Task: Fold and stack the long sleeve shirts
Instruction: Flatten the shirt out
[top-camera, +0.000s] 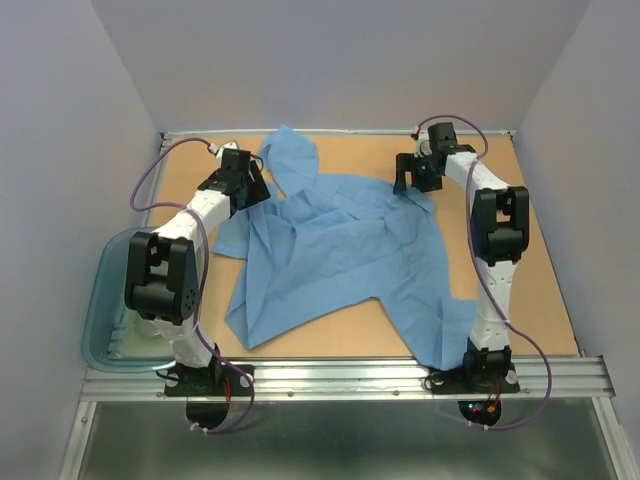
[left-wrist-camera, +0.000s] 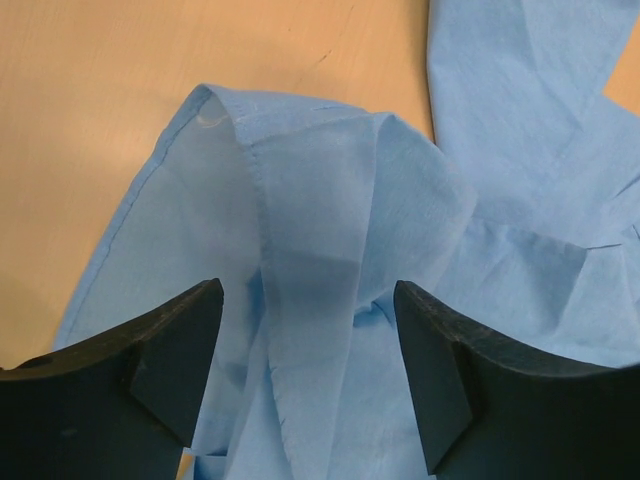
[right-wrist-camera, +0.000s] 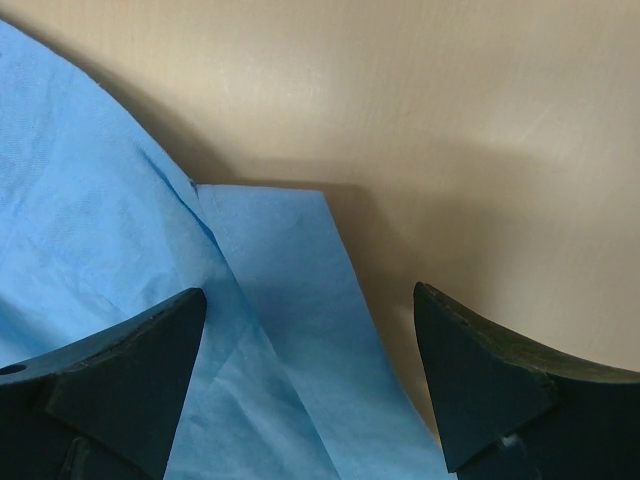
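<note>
Soft, even overhead light fills the top view, sharp throughout; the light blue thin cloth long sleeve shirt (top-camera: 340, 250) casts only thin shadows along its edges on the tan wooden table (top-camera: 540, 300). In the right wrist view a broad blurred shadow darkens the table just beyond the shirt's edge. The black left end effector (left-wrist-camera: 308, 330) and right end effector (right-wrist-camera: 310, 340), close to their lenses, look dark and slightly soft beside the crisp cloth

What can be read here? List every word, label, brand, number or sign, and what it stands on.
None: no text can be read in any view.
The light blue shirt is plain, and the tub, the table, the left arm and the right arm show no legible marking.
</note>
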